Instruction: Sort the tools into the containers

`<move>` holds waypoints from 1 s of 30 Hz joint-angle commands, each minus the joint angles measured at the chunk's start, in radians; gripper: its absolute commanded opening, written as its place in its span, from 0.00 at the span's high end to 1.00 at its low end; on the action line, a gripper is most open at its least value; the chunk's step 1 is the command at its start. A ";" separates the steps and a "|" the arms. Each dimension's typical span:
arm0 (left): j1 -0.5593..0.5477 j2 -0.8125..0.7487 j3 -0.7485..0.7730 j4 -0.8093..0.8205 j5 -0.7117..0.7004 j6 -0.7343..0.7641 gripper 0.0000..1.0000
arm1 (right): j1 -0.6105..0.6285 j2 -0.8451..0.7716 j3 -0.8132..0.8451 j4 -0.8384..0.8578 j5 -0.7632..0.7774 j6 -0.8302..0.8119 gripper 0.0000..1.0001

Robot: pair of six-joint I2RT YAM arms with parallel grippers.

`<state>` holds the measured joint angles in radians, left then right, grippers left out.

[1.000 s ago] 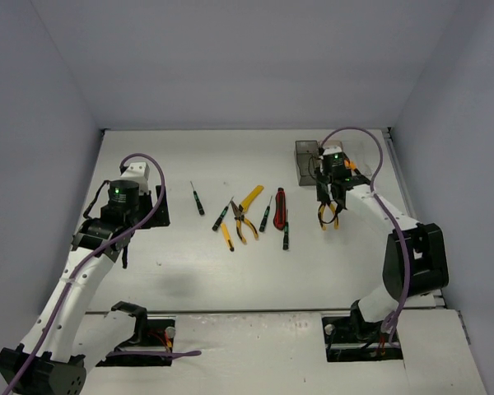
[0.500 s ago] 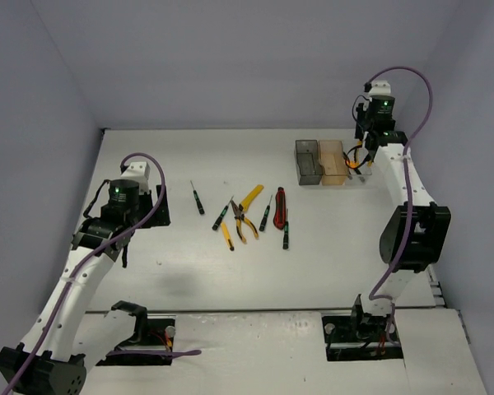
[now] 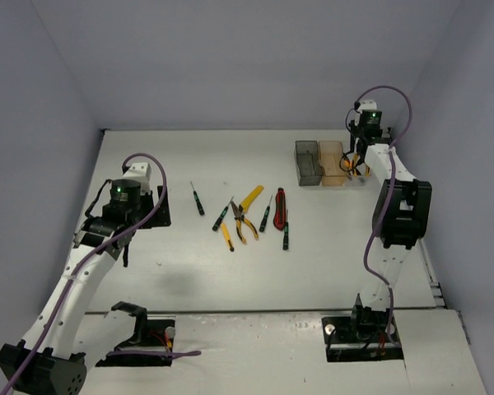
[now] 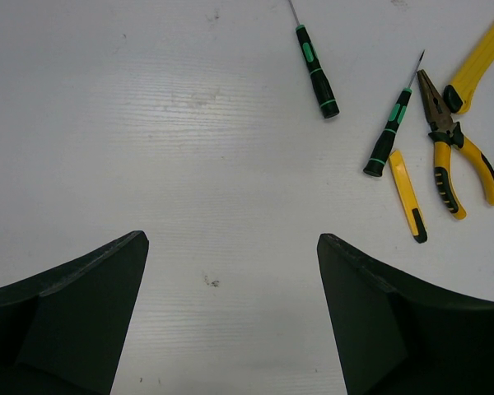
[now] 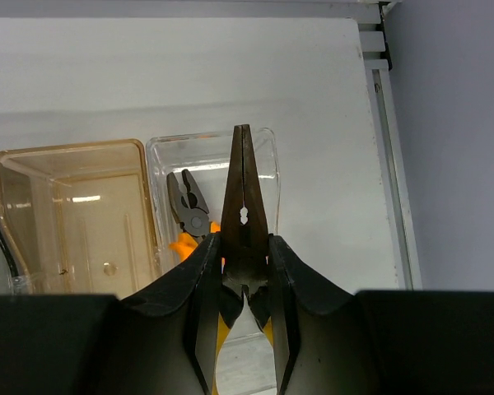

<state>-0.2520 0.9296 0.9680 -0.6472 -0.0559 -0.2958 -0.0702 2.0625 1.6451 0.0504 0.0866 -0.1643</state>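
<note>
My right gripper (image 5: 244, 247) is shut on long-nose pliers (image 5: 244, 206) with yellow handles and holds them nose-forward over the clear bin (image 5: 267, 141). Another pair of orange-handled pliers (image 5: 189, 210) lies in that bin. The amber bin (image 5: 74, 206) stands left of it, with the dark grey bin (image 3: 307, 161) beyond that. In the top view the right gripper (image 3: 354, 161) is at the back right. My left gripper (image 4: 230, 247) is open and empty above bare table, left of the tools. Those tools are screwdrivers (image 4: 315, 70), a yellow knife (image 4: 407, 197), pliers (image 4: 453, 160) and a red knife (image 3: 280, 207).
The table's right edge rail (image 5: 391, 164) runs just right of the clear bin. The back wall stands close behind the bins. A black mount plate (image 3: 152, 210) lies by the left arm.
My right arm has carried the pliers from mid-table to the back right, over the bins, then dropped a little lower. The left arm has not moved.
</note>
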 commanded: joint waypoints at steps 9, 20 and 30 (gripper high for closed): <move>0.010 0.011 0.005 0.037 0.003 0.003 0.19 | 0.004 0.029 0.068 0.123 0.005 -0.037 1.00; 0.010 0.018 0.005 0.038 0.001 0.004 0.19 | 0.004 0.082 0.073 0.109 -0.039 -0.012 1.00; 0.010 0.011 0.005 0.037 0.004 0.003 0.19 | 0.003 0.048 0.073 0.098 -0.032 -0.021 0.78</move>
<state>-0.2481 0.9443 0.9680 -0.6472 -0.0545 -0.2957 -0.0700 2.1841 1.6711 0.0860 0.0549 -0.1842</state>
